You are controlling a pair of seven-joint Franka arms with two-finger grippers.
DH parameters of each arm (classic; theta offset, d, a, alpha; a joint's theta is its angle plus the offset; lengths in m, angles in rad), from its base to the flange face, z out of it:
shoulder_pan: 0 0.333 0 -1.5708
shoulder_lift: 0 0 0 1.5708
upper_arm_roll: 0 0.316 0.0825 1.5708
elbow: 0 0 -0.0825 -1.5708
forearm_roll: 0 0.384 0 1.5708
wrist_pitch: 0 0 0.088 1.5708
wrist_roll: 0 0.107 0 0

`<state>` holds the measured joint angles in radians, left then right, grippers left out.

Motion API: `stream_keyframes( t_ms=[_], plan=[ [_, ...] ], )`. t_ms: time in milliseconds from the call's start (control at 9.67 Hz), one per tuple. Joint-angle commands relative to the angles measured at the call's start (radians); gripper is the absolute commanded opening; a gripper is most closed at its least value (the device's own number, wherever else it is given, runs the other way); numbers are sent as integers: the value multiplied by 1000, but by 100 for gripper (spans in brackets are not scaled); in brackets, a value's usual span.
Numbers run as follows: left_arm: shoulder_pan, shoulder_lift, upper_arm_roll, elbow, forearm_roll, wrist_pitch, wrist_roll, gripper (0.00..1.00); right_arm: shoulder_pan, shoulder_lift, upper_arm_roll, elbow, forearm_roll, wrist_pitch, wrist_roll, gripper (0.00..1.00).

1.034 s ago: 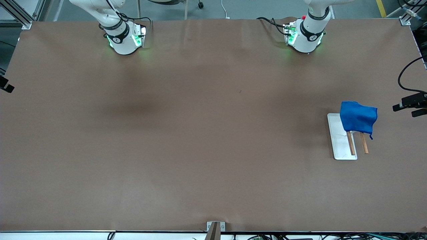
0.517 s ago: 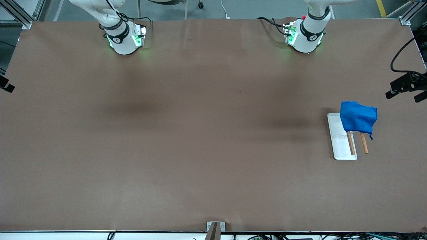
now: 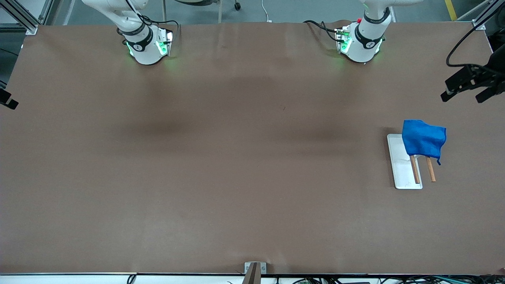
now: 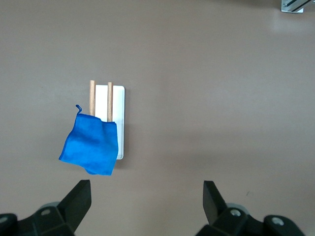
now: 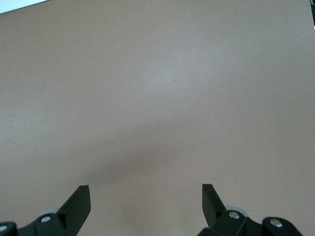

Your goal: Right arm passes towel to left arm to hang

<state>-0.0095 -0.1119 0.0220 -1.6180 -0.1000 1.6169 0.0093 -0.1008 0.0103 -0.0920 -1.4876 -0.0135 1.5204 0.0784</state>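
Observation:
The bright blue towel (image 3: 424, 140) hangs draped over two wooden bars (image 3: 431, 169) that stand on a white tray (image 3: 399, 169) toward the left arm's end of the table. Its small loop (image 3: 438, 161) dangles at one corner. My left gripper (image 3: 462, 94) is up in the air over the table's edge at that end, open and empty. In the left wrist view the towel (image 4: 91, 145), the bars (image 4: 110, 98) and the tray (image 4: 119, 105) lie well below the open left gripper (image 4: 147, 186). My right gripper (image 5: 146, 189) is open and empty over bare brown table.
The arms' bases (image 3: 148, 49) (image 3: 361, 45) stand along the edge farthest from the front camera. A metal bracket (image 3: 254, 270) sits at the nearest edge. A frame corner bracket (image 4: 295, 5) shows in the left wrist view.
My left gripper, still open, has drawn away from the towel toward the bases' side of the table. The towel stays on the bars. The right arm has not moved.

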Motion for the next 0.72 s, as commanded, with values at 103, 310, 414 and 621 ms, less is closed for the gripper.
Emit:
stream_keyframes(
  t_ms=[103, 310, 414, 621],
  plan=[
    [-12, 49, 3, 78, 19, -123, 6, 100, 3, -18, 3, -11, 14, 9, 15, 100],
    [-18, 43, 4, 69, 20, -126, 3, 100, 12, -16, 2, -11, 14, 14, 8, 100],
    [-26, 38, 6, 54, 32, -130, 4, 100, 10, -15, 2, -5, 14, 14, 9, 100],
    [-37, 44, -4, 46, 82, -121, -2, 100, 9, -13, -2, 12, 30, 11, 9, 100]
  ],
)
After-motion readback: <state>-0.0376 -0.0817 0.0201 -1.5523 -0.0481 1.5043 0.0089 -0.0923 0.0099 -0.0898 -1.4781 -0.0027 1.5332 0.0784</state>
